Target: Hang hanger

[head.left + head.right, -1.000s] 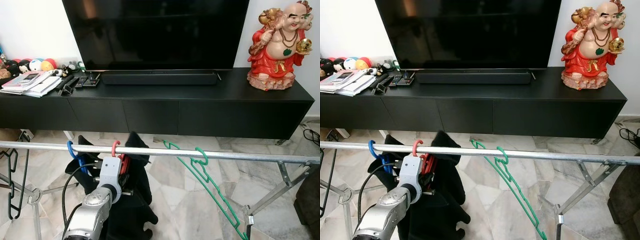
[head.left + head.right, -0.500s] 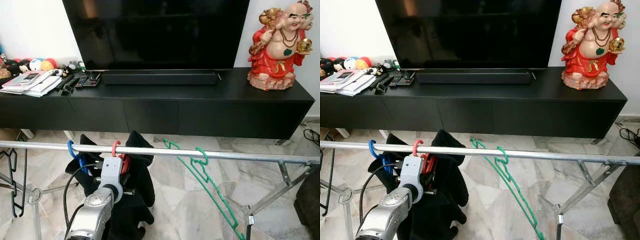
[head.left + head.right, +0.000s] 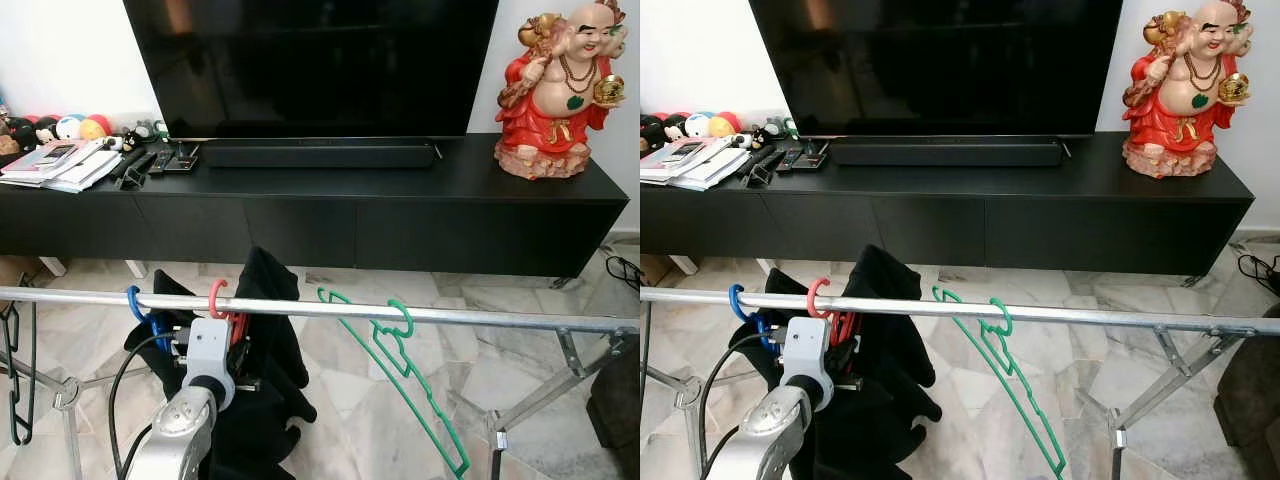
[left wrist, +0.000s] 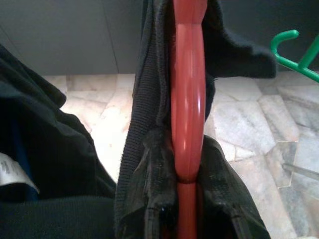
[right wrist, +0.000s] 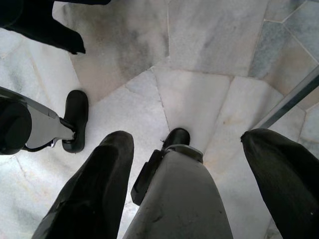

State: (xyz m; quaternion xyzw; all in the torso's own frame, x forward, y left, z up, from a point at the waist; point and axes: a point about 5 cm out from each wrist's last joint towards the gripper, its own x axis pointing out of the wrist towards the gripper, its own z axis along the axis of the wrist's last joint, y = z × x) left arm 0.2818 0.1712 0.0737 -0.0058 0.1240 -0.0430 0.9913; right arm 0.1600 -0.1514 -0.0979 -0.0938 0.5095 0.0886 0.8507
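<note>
Lower left of the head view, the left pincer (image 4: 185, 219) is clamped on the red hanger (image 3: 222, 300), hooked over the rail (image 3: 400, 312). Stiff plastic under a soft, swaying black garment (image 3: 262, 390): grip the neck. Right pincer (image 5: 199, 199) gapes empty.

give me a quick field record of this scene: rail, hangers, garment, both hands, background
rail: silver metal drying-rack rail, running across in front of the robot
red hanger: red plastic hanger, hook over the rail, carrying the black garment
left hand: left hand shut on the red hanger just below the rail
other hangers: blue hook left of the red one; bare green plastic hanger to its right, tilted
right hand: right hand open, pointing at the marble floor
background: black TV console with a red laughing Buddha statue
</note>
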